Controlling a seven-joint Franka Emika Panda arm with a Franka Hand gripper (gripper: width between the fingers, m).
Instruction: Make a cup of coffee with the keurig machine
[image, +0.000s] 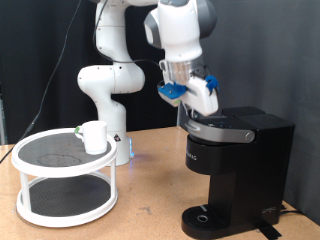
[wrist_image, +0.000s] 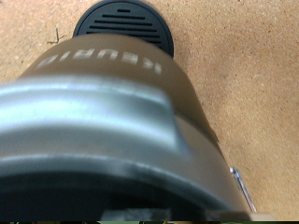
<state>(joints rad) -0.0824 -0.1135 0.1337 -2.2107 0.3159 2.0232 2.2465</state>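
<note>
Fingers (image: 195, 113) atop keurig machine (image: 240, 165) lid — "KEURIG" lettering legible.

A glossy white, round-jointed arm (image: 110, 75) with grey joint bands and seemingly blue-trimmed tool (image: 192, 100).

Brown wooden table (image: 150, 200), keurig machine (image: 235, 170) at exterior view's right, white two-tier round rack (image: 65, 180) at left

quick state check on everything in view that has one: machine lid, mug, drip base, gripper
keurig machine: upright, lid slightly raised
drip base: bare, no mug on it
cup: upright on the top tier of the white rack, apart from the machine
gripper: at the machine's lid, nothing seen between its fingers
</note>
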